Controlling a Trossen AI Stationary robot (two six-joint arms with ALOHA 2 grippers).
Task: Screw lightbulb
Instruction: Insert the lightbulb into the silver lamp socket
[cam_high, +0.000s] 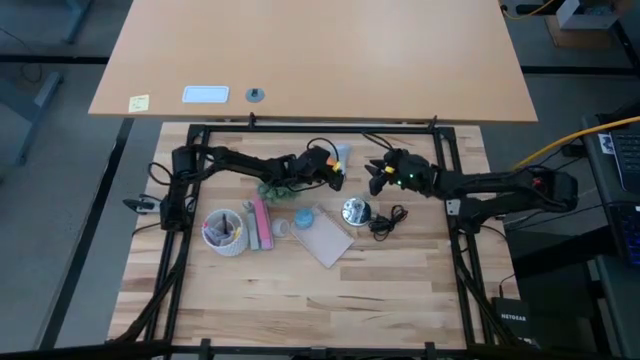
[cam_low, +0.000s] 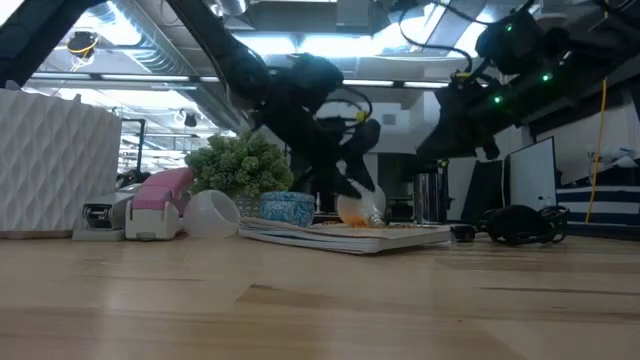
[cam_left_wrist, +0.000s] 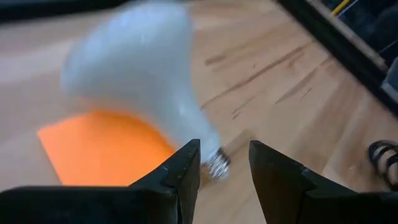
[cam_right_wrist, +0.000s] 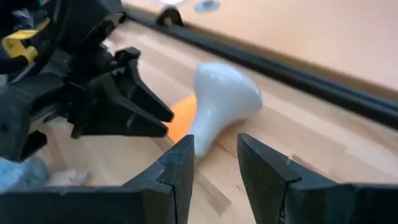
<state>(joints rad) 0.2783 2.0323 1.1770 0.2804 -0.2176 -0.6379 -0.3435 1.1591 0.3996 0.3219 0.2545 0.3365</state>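
Observation:
The lightbulb (cam_left_wrist: 140, 68), a frosted white globe tapering to a screw base (cam_left_wrist: 217, 165), lies on its side on the wooden table, partly over an orange sheet (cam_left_wrist: 99, 146). It also shows in the high view (cam_high: 340, 157) and the right wrist view (cam_right_wrist: 221, 99). My left gripper (cam_left_wrist: 224, 162) is open, its fingers not around the screw base. My right gripper (cam_right_wrist: 214, 155) is open too and points at the bulb's narrow end from the table's right. The left gripper (cam_right_wrist: 146, 99) shows there beside the bulb. My left gripper has one fingertip (cam_left_wrist: 189, 158) right beside the bulb's screw base (cam_left_wrist: 219, 167), coming slanting down from the table's left. I cannot tell whether it touches the base. The bulb lies on the table.
The round silver socket disc (cam_high: 354, 211) with its black cord (cam_high: 385, 222) lies nearer the front. A pale board (cam_high: 325, 242), a blue dish (cam_high: 303, 216), a green plant (cam_high: 275, 188), a pink tool (cam_high: 262, 222) and a white cup (cam_high: 225, 232) fill the left.

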